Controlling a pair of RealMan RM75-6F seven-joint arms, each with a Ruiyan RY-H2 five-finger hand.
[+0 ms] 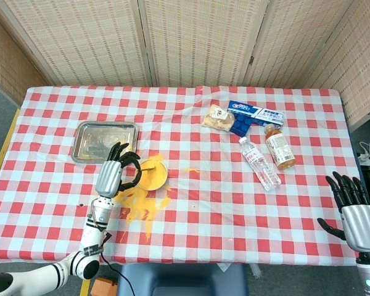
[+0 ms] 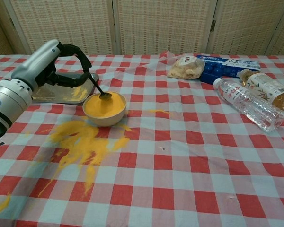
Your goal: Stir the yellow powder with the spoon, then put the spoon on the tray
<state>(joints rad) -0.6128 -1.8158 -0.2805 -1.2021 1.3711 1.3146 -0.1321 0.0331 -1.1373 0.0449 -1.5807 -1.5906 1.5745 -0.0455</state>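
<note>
Left hand (image 2: 47, 64) holds the spoon (image 2: 98, 90) in the bowl (image 2: 104, 108) of yellow powder (image 2: 103, 107).
The fingers pinch the spoon's handle; its scoop rests at the bowl's far edge. The metal tray (image 1: 105, 142) lies just behind the bowl, and spilled powder (image 2: 83, 142) covers the cloth in front of it. Far right of the bowl lie a clear water bottle (image 2: 248, 105), a tea bottle (image 2: 267, 89) and a blue box (image 2: 225, 68); their labels cannot be read. The right hand (image 1: 353, 206) hangs with fingers spread, holding nothing.
</note>
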